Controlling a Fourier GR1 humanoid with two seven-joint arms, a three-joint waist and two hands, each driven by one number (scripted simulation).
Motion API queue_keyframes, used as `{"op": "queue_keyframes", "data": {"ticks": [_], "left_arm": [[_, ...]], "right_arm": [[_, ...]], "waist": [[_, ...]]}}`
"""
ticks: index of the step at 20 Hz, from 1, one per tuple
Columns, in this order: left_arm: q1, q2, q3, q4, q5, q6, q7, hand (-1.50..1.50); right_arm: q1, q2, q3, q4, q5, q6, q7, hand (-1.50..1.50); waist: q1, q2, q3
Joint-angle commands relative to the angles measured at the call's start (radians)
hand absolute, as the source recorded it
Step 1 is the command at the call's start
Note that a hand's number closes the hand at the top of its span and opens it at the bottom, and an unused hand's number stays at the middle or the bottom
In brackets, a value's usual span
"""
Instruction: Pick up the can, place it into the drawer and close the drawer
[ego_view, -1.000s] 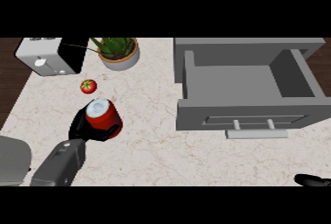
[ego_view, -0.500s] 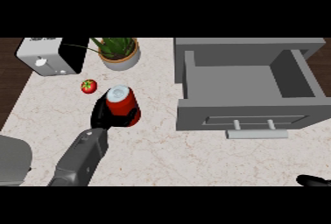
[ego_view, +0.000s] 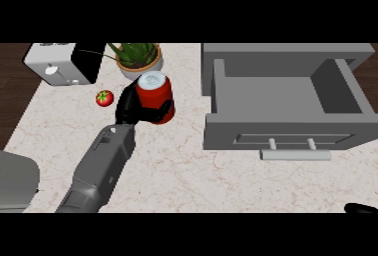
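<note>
1 hand, the left, has its fingers curled round the red can at upper centre, left of the open drawer, whose near wall could catch the can if carried low.
</note>
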Motion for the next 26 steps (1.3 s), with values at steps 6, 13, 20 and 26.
{"op": "queue_keyframes", "data": {"ticks": [6, 13, 20, 26], "left_arm": [[-0.093, -0.017, -0.217, -0.289, 0.13, 0.132, 0.319, 1.5], [-0.198, -0.017, -0.267, -0.426, 0.132, 0.234, 0.498, 1.5], [-0.416, -0.017, -0.364, -0.358, 0.157, 0.391, 0.63, 1.5], [-0.588, -0.017, -0.326, -0.265, 0.185, 0.387, 0.717, 1.5]], "right_arm": [[0.001, 0.045, 0.073, -0.02, 0.075, -0.019, -0.004, -1.5], [0.002, 0.023, 0.042, -0.012, 0.038, 0.009, -0.017, -1.5], [-0.051, 0.009, 0.028, -0.003, 0.048, -0.031, 0.036, -1.5], [-0.089, -0.033, -0.007, 0.036, 0.019, -0.019, 0.05, -1.5]], "waist": [[0.001, -0.003, 0.0], [-0.007, 0.003, 0.0], [-0.027, 0.007, 0.0], [-0.028, 0.008, 0.0]]}}
